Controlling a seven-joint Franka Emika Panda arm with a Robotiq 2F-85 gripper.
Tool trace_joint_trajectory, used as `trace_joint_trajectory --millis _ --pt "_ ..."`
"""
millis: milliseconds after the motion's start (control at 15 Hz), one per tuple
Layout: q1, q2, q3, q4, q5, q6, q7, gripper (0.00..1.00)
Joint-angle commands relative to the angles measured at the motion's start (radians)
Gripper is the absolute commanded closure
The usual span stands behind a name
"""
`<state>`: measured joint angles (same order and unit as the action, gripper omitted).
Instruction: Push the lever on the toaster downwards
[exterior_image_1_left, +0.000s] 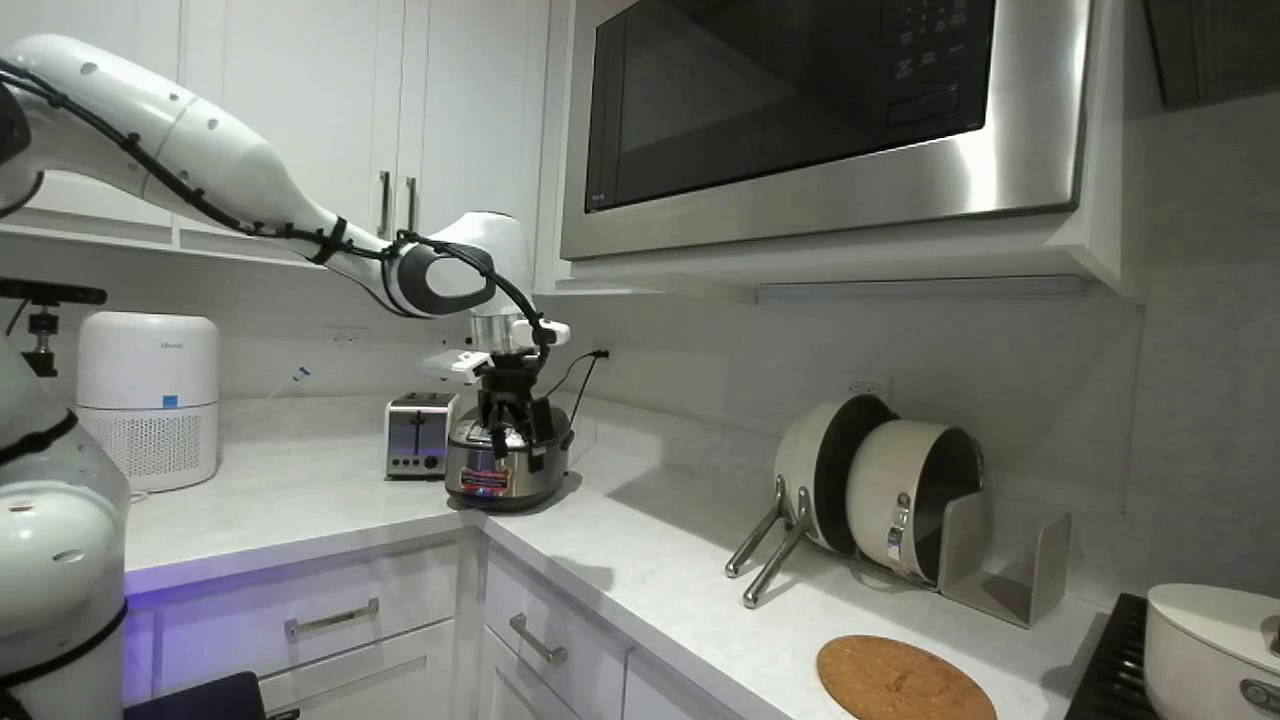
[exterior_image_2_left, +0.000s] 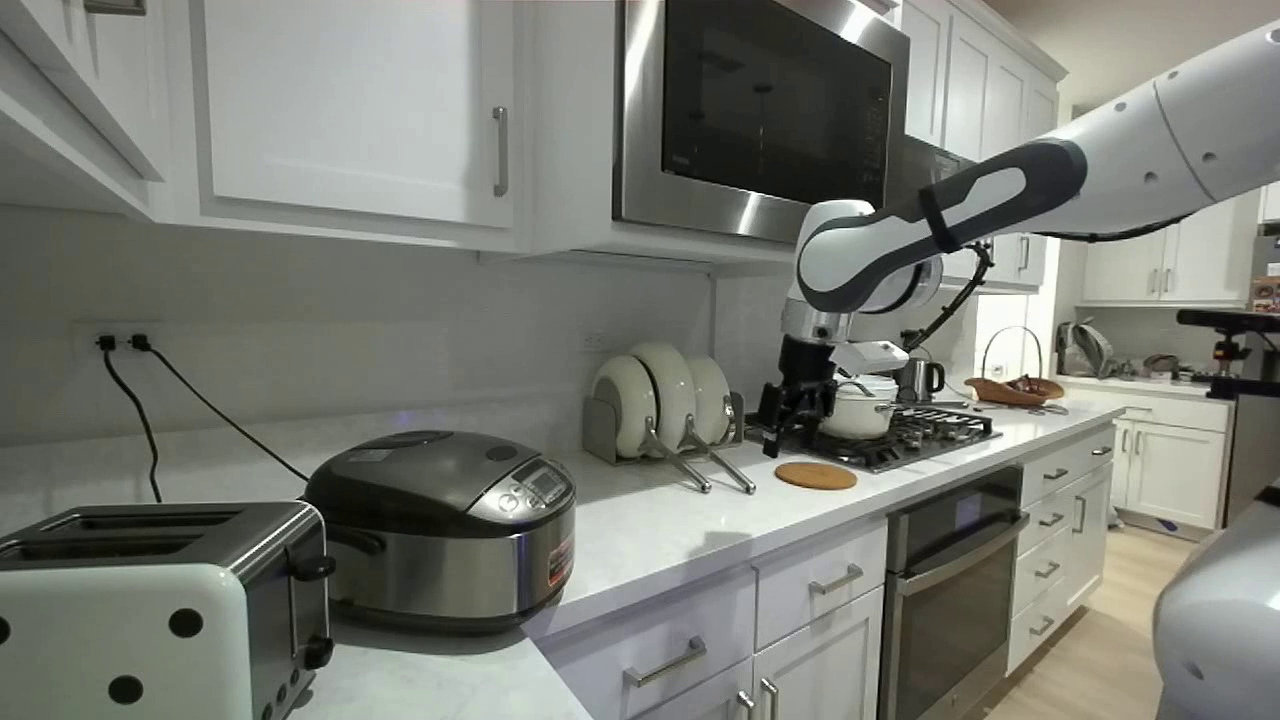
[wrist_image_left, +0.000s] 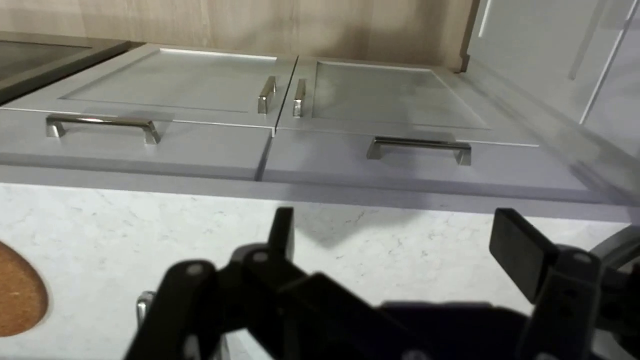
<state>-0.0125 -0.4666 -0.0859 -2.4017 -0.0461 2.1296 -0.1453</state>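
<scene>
The toaster (exterior_image_1_left: 418, 437) stands in the counter corner, with a silver-grey front and dark vertical slots. In an exterior view it shows close up (exterior_image_2_left: 125, 620), with a white side with black dots and two top slots. Its black lever (exterior_image_2_left: 313, 568) is high on the front, above a black knob (exterior_image_2_left: 317, 652). My gripper (exterior_image_1_left: 518, 452) is open and empty, pointing down above the counter. It shows in an exterior view (exterior_image_2_left: 788, 432) well away from the toaster, beyond the rice cooker. In the wrist view its fingers (wrist_image_left: 395, 225) are wide apart over bare counter; the toaster is out of that view.
A rice cooker (exterior_image_2_left: 430, 570) stands right beside the toaster, with cords (exterior_image_2_left: 150, 420) behind. Pans (exterior_image_1_left: 905, 490) with protruding handles stand in a rack. A cork trivet (exterior_image_1_left: 905, 678) lies near the stove (exterior_image_2_left: 930, 435). A microwave (exterior_image_1_left: 820, 215) hangs overhead. An air purifier (exterior_image_1_left: 148, 400) stands at the back.
</scene>
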Motion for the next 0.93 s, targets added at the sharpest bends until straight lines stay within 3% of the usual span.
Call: trace_joint_trajectory --millis 0,467,867 --pt "0.058 -0.100 0.002 -0.084 0.046 -0.016 -0.117 0.00" --pt "0.199 -0.285 -0.003 -0.197 0.156 -0.055 -0.277 0.00" --pt "0.341 -0.453 0.008 -0.313 0.310 0.006 -0.329 0.00"
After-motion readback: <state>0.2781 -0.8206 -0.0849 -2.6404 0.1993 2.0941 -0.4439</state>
